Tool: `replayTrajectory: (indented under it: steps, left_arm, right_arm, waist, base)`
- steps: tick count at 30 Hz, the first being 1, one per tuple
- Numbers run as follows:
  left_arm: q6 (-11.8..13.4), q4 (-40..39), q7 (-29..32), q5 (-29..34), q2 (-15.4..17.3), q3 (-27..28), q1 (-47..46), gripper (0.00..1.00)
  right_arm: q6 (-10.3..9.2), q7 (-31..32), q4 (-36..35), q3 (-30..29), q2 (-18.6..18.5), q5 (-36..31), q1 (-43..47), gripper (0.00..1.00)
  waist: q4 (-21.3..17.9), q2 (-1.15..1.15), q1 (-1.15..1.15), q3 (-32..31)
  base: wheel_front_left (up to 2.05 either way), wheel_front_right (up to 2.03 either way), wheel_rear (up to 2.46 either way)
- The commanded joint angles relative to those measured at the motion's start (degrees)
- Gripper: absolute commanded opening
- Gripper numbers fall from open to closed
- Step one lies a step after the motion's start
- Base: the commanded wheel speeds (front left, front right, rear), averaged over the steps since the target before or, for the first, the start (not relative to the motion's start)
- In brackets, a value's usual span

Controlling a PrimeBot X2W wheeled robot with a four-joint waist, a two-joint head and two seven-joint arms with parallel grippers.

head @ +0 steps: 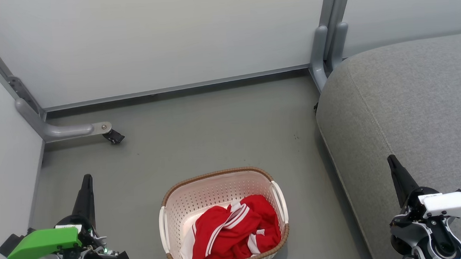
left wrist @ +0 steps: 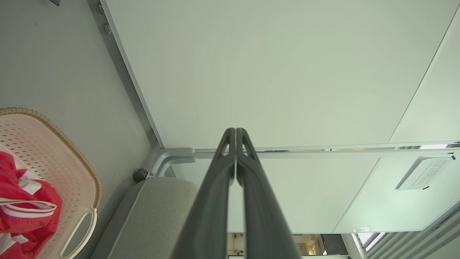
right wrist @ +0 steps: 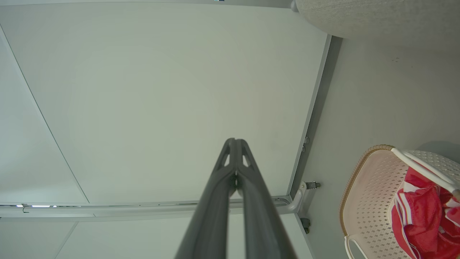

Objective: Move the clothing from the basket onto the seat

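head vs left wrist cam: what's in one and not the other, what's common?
Head view, not left wrist: the right gripper, jaws closed, and the green cover behind the left gripper. Left wrist view, not head: a paper notice on a wall panel. Both: the left gripper, jaws closed, the basket holding red clothing, the grey seat, the floor.

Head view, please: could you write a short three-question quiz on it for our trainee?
1. True or false: the clothing lies inside the basket.
2. The seat is on which side of the basket? A: the robot's left. B: the robot's right. C: underneath it.
3. Fill in: the left hand and the right hand are both ____ (open or shut).
Key: 1 true; 2 B; 3 shut.
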Motion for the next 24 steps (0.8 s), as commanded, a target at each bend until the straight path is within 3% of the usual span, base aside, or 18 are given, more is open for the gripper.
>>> replayTrajectory:
  steps: [1,14,15,24]
  left_arm:
    - [-0.27,-0.02,0.17,0.02,0.19,0.07,-0.79,0.0]
    - [-0.27,-0.02,0.17,0.02,0.19,0.07,-0.79,0.0]
    - [0.01,0.04,0.0,0.0,0.0,-0.01,0.01,1.0]
    - [0.13,2.93,-1.11,1.08,-0.44,-1.45,2.22,1.0]
  right_arm:
    - [-0.02,0.08,0.07,-0.07,-0.13,0.01,-0.35,0.0]
    - [-0.02,0.08,0.07,-0.06,-0.13,0.02,-0.35,0.0]
    - [0.0,0.0,0.05,0.0,0.01,0.0,0.01,1.0]
    - [-0.01,-1.1,2.44,1.52,0.77,-0.47,2.11,1.0]
  waist:
    - [0.0,0.0,0.0,0.0]
    - [0.0,0.0,0.0,0.0]
    - [0.0,0.0,0.0,0.0]
    - [-0.04,0.0,0.0,0.02]
  base:
    - [0.0,0.0,0.0]
    - [0.0,0.0,0.0]
    - [0.0,0.0,0.0]
    - [0.0,0.0,0.0]
